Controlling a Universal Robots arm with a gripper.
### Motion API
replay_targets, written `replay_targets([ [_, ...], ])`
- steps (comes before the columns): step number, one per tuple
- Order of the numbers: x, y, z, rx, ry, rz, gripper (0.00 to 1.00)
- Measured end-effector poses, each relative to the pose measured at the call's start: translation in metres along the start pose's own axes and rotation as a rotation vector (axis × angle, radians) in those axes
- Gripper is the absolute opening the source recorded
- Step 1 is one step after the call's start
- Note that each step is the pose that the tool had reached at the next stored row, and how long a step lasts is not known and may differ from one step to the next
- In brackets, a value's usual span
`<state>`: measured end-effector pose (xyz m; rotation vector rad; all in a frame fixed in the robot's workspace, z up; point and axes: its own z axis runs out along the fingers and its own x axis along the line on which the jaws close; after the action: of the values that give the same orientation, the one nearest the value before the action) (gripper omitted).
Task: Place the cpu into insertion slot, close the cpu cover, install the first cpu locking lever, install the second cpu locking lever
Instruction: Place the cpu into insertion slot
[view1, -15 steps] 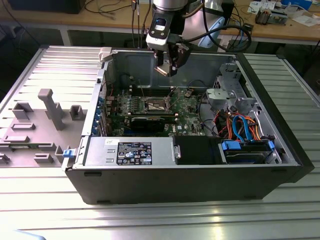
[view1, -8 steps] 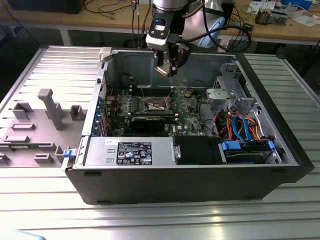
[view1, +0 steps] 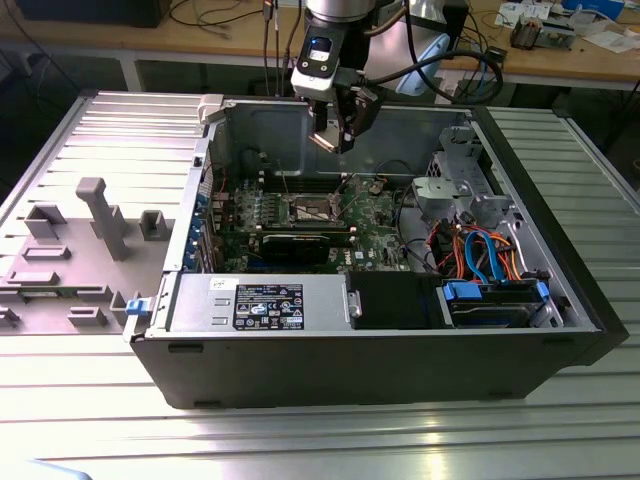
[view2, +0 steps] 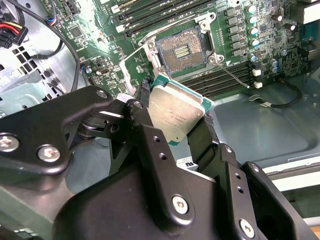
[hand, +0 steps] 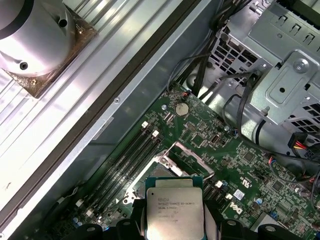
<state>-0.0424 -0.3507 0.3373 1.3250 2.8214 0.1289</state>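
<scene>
My gripper hangs over the open computer case, shut on the cpu, a square chip with a silver-grey top and green edge. Black fingers clamp two opposite sides of the cpu in both wrist views. Below it on the green board lies the insertion slot, its contact field uncovered, also seen at the board's middle. The cpu cover stands flipped open beside the slot, a silver frame. A thin wire locking lever sticks out, unlatched, on the slot's other side.
A long black graphics card lies just in front of the slot, with memory slots beside it. The power supply, drive cage and coloured cables crowd the case's front and the exterior view's right. A grey fixture plate lies outside.
</scene>
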Motion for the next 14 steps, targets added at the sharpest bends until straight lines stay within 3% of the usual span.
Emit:
replay_targets([
  [14,0.0000,-0.0002,0.0020,-0.0002,-0.0012,0.015,0.55],
])
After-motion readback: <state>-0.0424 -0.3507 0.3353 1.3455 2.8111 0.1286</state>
